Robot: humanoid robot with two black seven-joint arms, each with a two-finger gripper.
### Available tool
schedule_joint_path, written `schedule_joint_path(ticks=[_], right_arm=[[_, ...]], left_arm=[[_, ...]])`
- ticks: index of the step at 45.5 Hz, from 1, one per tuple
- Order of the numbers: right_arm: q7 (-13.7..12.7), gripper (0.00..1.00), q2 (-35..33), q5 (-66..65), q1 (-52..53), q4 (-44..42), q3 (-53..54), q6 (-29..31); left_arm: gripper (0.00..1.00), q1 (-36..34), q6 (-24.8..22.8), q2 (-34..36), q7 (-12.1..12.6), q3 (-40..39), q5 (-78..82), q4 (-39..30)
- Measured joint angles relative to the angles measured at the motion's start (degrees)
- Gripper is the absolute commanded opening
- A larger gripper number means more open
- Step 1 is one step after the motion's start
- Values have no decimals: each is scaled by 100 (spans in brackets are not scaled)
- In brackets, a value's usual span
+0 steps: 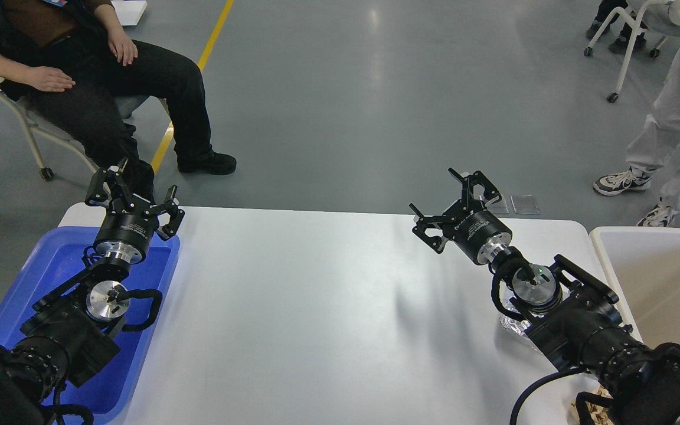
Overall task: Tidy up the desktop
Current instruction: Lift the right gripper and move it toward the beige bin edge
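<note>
The desktop (316, 295) is a wide white tabletop with rounded corners, bare across its middle. My left gripper (136, 192) hangs open over the far end of a blue tray (157, 307), with nothing between its fingers. Over the far right part of the desktop, my right gripper (443, 200) is also open and holds nothing. A crumpled silvery piece (514, 327) lies on the desktop, partly hidden under my right arm. At the bottom right edge a light wooden object (588, 413) peeks out below that arm.
A beige-white tub (659, 277) stands at the right end of the desktop. A seated person (110, 77) is beyond the far left corner, and another person's legs (670, 136) are at the far right. Two small clear plates (523, 203) lie past the far edge.
</note>
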Motion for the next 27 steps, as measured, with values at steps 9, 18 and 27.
schedule_joint_path(ticks=[9,18,27], right_arm=[[0,100,0,-2,30,-5,-3,-2],[-2,100,-10,-20,55,13,-44,-6],[-8,100,-298,-41,101,24,-254,-5]], left_arm=[[100,0,0,-3,0,-9,-6,0],[100,0,0,-3,0,-10,-7,1],[100,1,0,-1,0,-10,-6,1]])
